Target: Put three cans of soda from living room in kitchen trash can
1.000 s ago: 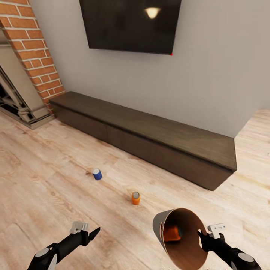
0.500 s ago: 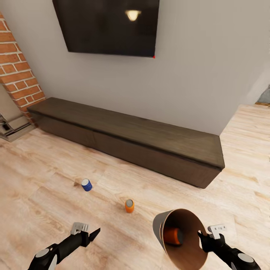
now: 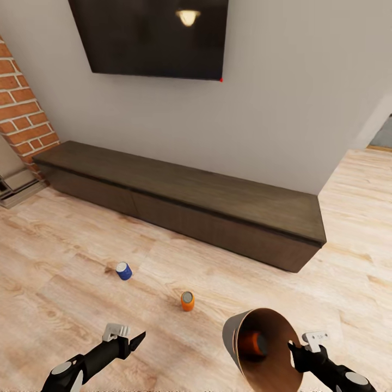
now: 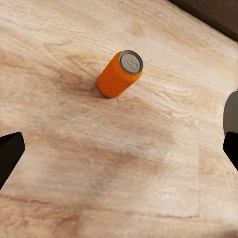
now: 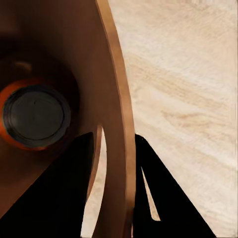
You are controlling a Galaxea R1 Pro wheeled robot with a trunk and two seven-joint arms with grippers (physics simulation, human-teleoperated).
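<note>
Gripping the trash can (image 3: 261, 348) by its rim with my right pincer (image 3: 301, 349), tilted, one orange can (image 5: 33, 115) inside. Second orange can (image 3: 187, 300) and blue can (image 3: 123, 270) stand on the floor (image 3: 65, 256). Left pincer (image 3: 126, 340) spread apart, holding nothing.

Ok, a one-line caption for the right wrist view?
Right end effector pinching the trash can rim, one orange can inside.

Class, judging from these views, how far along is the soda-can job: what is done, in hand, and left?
Done: one orange can lies inside the trash can. In hand: the right gripper grips the trash can's rim. Left: the orange can on the floor and the blue can wait; the left gripper is open.
</note>
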